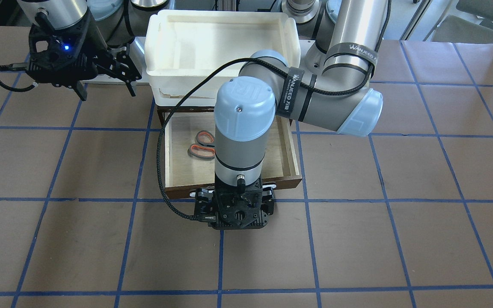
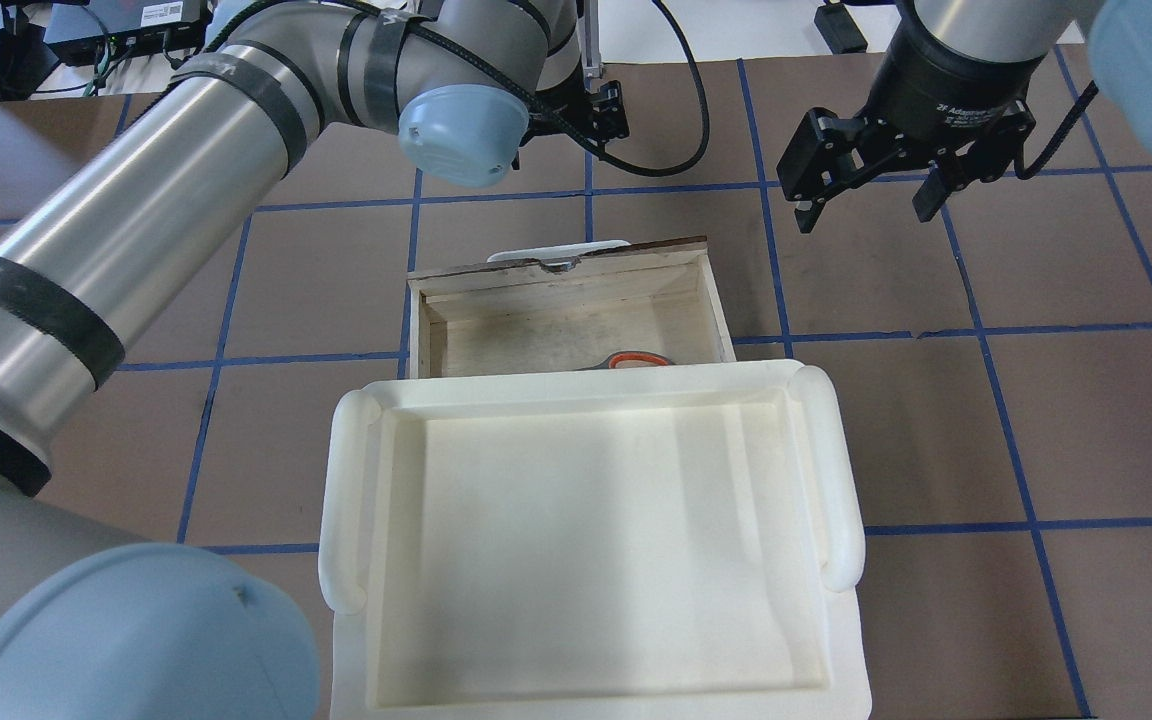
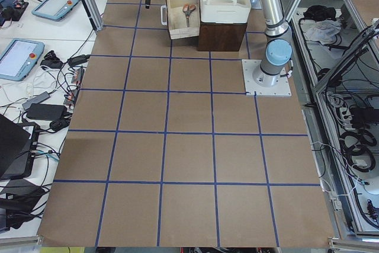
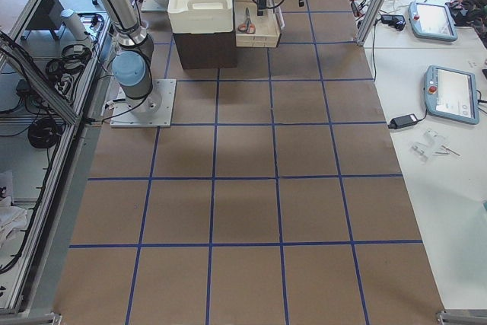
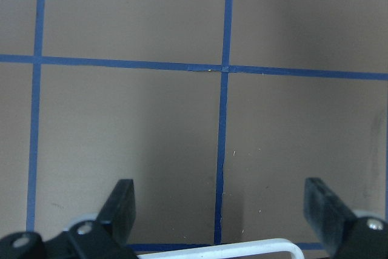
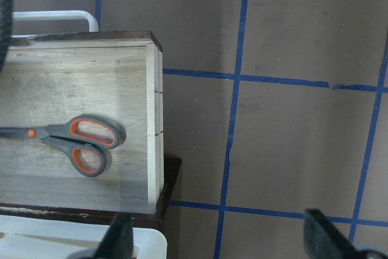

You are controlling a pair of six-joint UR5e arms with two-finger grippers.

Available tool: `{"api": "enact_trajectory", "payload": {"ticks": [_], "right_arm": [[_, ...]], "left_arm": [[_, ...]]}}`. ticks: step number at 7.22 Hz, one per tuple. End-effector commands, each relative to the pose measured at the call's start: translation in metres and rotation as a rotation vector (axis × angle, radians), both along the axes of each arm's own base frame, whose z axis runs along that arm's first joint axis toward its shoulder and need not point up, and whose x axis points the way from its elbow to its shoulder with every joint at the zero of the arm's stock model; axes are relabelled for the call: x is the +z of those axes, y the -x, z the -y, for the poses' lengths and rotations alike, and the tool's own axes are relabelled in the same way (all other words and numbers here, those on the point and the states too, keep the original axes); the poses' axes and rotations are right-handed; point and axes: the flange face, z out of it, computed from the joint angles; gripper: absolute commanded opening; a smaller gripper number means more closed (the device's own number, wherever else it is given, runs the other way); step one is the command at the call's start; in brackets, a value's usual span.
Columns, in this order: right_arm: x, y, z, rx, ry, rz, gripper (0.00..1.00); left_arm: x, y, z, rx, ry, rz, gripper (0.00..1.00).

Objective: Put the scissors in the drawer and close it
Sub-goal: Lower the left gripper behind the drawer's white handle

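The scissors lie flat inside the open drawer, grey handles lined orange; they show clearly in the right wrist view and partly from overhead. The drawer sticks out from under the white tray. My left gripper is open and empty, pointing down at the table just in front of the drawer's white handle, its fingers well above it. My right gripper is open and empty, raised beside the drawer, away from it.
A white plastic tray sits on top of the dark-brown cabinet behind the drawer. My left arm's forearm hangs over the drawer. The brown table has a blue tape grid.
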Motion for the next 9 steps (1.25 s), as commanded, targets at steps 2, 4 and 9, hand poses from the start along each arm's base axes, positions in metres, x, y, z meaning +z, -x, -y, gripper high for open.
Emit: {"api": "enact_trajectory", "payload": {"ticks": [2,4,9], "right_arm": [[-0.002,0.001,-0.001,0.008,-0.012,-0.010,1.00],[-0.003,0.001,0.001,0.008,-0.006,-0.010,1.00],[-0.002,0.000,0.000,0.008,-0.003,0.002,1.00]], "left_arm": [[-0.052,0.009,0.012,-0.007,-0.106,0.078,1.00],[-0.071,0.003,0.028,0.026,-0.140,0.093,1.00],[-0.115,-0.013,0.027,0.151,-0.308,0.101,1.00]]}}
